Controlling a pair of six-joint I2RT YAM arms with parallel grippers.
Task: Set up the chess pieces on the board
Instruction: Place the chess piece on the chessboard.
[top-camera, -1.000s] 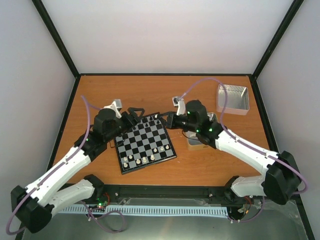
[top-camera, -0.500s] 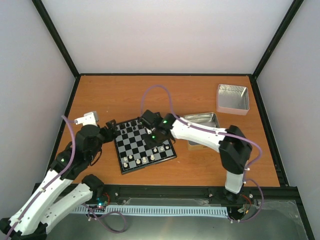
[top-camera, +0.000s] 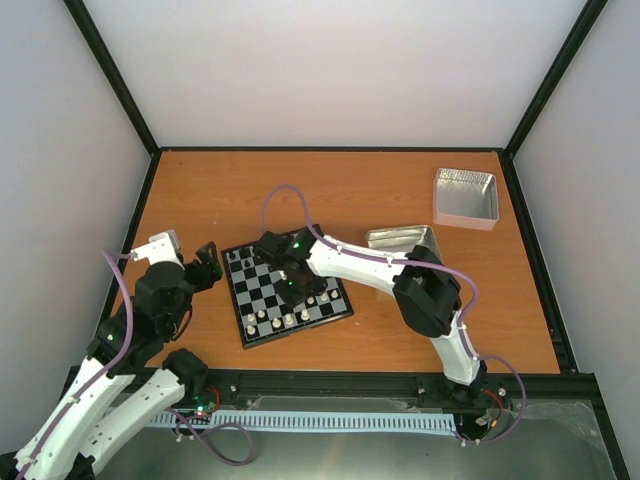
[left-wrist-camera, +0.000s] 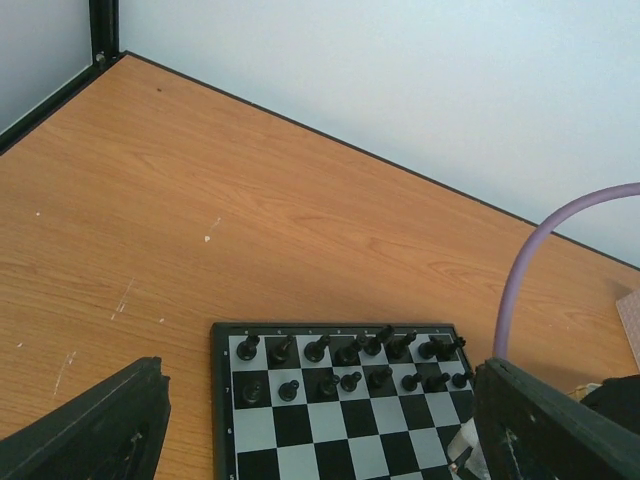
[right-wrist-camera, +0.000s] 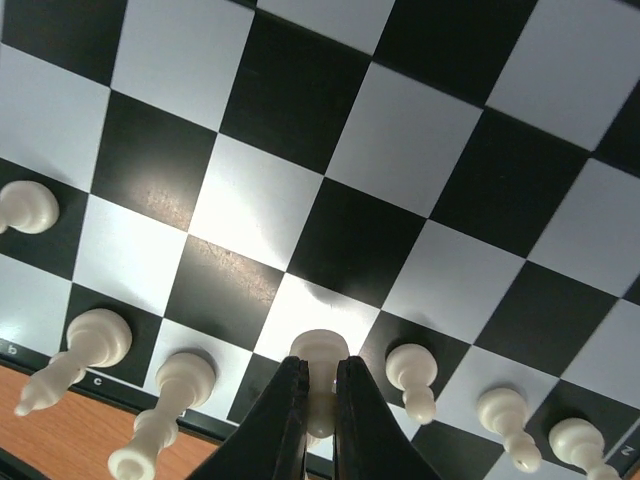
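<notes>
1. Right wrist view: my right end effector (right-wrist-camera: 320, 410) is pressed together on 1 cream-white chess piece (right-wrist-camera: 318, 350), which it pinches by the lower body.
2. This piece hangs over the second row from the near rim, between 2 white neighbours (right-wrist-camera: 180, 380) that stand just beside it. I cannot tell if its base touches the square already.
3. I judge the step in hand to be setting this piece down. I should lower it straight, keep it upright, and bring the base to the middle of its square.
4. I should then part my fingers only a little, because the neighbours are very near, and rise straight up so that nothing tips.
5. My left end effector (top-camera: 208, 262) is spread wide and holds nothing. It waits above the worktop (left-wrist-camera: 200, 200) at the left side of the board, and I think it should stay there, apart from the black chessmen (left-wrist-camera: 340, 352).
6. Writing: I read small letters "b" and "c" on the near rim, and a "2" at the right. I see no brand.
</notes>
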